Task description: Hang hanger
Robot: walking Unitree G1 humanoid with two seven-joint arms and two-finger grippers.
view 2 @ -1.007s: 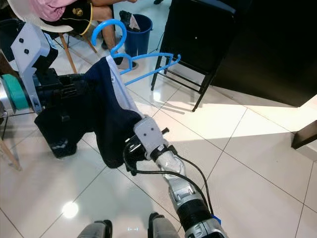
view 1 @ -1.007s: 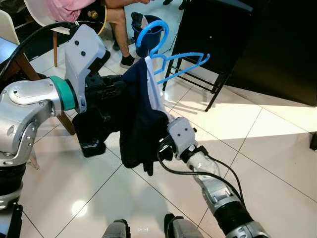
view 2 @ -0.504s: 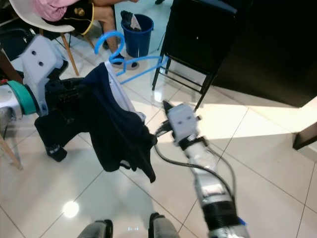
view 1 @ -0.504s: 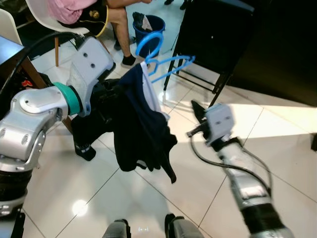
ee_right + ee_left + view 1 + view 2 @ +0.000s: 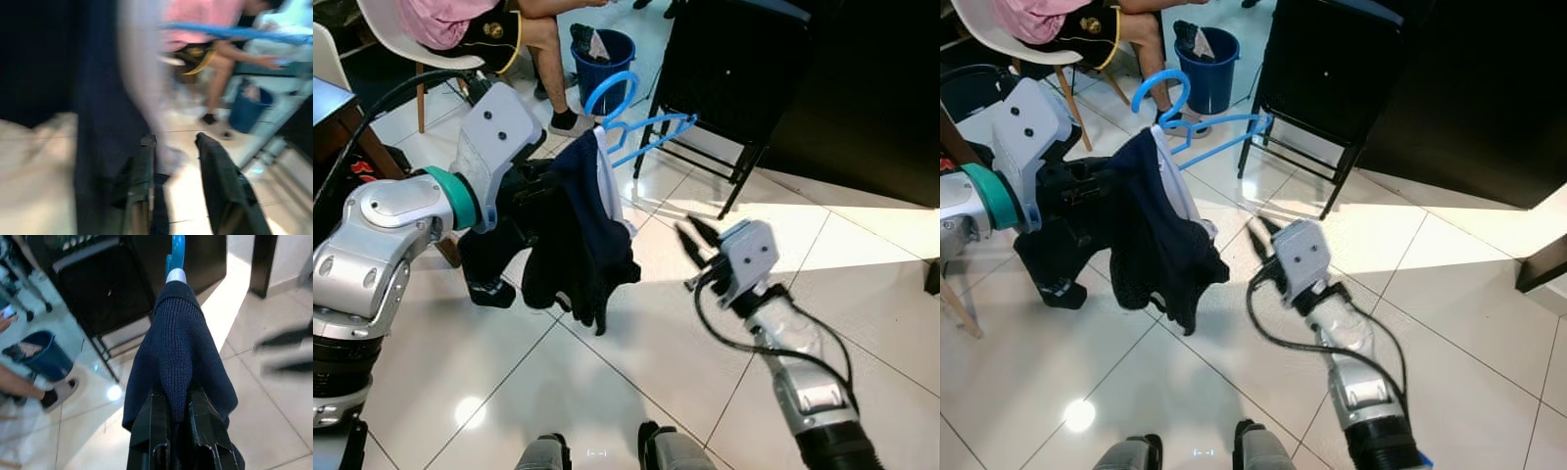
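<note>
A dark navy garment hangs on a blue plastic hanger held up at chest height. My left gripper is shut on the garment's shoulder where it covers the hanger, and the blue hook rises beyond it. The left arm reaches in from the left. My right gripper stands open to the right of the garment's lower part, a short gap away, with nothing between its fingers. In the blurred right wrist view the garment hangs just past the open fingers.
A black folding chair stands just behind the hanger. A blue bin and a seated person on a white chair are at the back left. A wooden table leg is at far left. Tiled floor spreads right.
My right gripper, which was buried in the garment's hem a second ago, has come off it and now stands apart to the right. The garment has swung back left and hangs shorter.
</note>
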